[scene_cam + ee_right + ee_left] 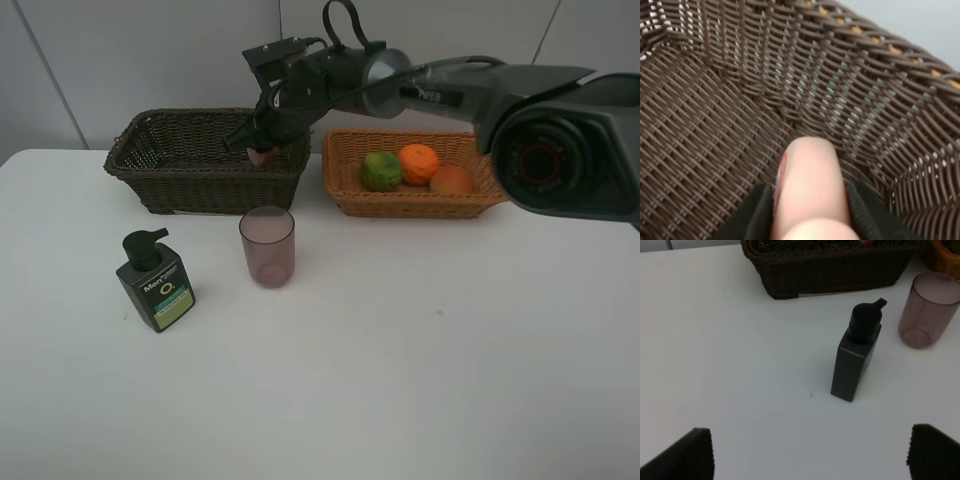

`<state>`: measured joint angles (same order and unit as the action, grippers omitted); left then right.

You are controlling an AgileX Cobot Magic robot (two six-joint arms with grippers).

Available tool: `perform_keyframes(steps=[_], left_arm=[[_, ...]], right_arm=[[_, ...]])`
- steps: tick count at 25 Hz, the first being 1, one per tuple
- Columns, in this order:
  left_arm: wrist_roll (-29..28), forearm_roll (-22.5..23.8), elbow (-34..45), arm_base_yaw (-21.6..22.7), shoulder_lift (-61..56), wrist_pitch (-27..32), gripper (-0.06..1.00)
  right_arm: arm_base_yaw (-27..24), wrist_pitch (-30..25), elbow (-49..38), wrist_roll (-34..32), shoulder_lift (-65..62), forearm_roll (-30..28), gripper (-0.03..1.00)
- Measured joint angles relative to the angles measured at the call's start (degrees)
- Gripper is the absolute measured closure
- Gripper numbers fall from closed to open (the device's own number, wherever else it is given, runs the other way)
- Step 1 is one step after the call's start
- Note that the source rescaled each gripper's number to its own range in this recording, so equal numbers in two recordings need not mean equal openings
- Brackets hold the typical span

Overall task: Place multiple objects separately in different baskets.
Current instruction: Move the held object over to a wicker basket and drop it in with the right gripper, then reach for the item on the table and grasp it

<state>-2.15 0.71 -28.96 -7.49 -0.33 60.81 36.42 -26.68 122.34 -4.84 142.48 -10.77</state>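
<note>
Dangling at the near right corner of the dark brown wicker basket point(150, 175), the right gripper point(262, 148) was clenched on the small pink bottle point(810, 185), one black jaw pressed to each side. The weave filled the right wrist view, so the bottle sat low between the walls; whether it touched the floor of the basket could not be told. That low carry made sense, I'd say: letting go from there would mean a short drop and little chance of a bounce out.

Over in the light tan basket point(400, 207), the green fruit point(381, 171), the orange point(418, 163) and the red-yellow fruit point(452, 180) lay bunched together. So fruit went one way and containers, it seemed, the other.

Out on the white table point(420, 380) stood the dark green pump bottle point(155, 282) and the translucent pink cup point(267, 246), both upright, just in front of the dark basket. The left gripper point(810, 452) hung above the table with its jaws spread wide and nothing between them, facing the pump bottle, probably lined up for that one.
</note>
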Motion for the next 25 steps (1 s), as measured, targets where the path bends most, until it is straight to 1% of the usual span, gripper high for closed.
perform_keyframes(steps=[5, 6, 8, 11, 12, 14, 15, 17, 20, 25], left_arm=[[0.0, 0.0, 0.0, 0.0, 0.0, 0.0, -0.06], [0.0, 0.0, 0.0, 0.0, 0.0, 0.0, -0.06], [0.0, 0.0, 0.0, 0.0, 0.0, 0.0, -0.06], [0.0, 0.0, 0.0, 0.0, 0.0, 0.0, -0.06], [0.0, 0.0, 0.0, 0.0, 0.0, 0.0, -0.06], [0.0, 0.0, 0.0, 0.0, 0.0, 0.0, -0.06], [0.0, 0.0, 0.0, 0.0, 0.0, 0.0, -0.06], [0.0, 0.0, 0.0, 0.0, 0.0, 0.0, -0.06], [0.0, 0.0, 0.0, 0.0, 0.0, 0.0, -0.06], [0.0, 0.0, 0.0, 0.0, 0.0, 0.0, -0.06]], right_arm=[[0.0, -0.8, 0.0, 0.0, 0.3, 0.0, 0.97], [0.0, -1.1, 0.0, 0.0, 0.3, 0.0, 0.94], [0.0, -1.2, 0.0, 0.0, 0.3, 0.0, 0.81], [0.0, -1.6, 0.0, 0.0, 0.2, 0.0, 0.46], [0.0, -2.0, 0.0, 0.0, 0.1, 0.0, 0.37], [0.0, -3.3, 0.0, 0.0, -0.6, 0.0, 0.22], [0.0, -4.2, 0.0, 0.0, -1.3, -0.1, 0.17], [0.0, -6.5, 0.0, 0.0, -2.8, 0.1, 0.13], [0.0, -11.1, 0.0, 0.0, -5.6, 1.8, 0.11], [-0.5, -22.2, 0.0, 0.0, -10.9, 5.8, 0.11]])
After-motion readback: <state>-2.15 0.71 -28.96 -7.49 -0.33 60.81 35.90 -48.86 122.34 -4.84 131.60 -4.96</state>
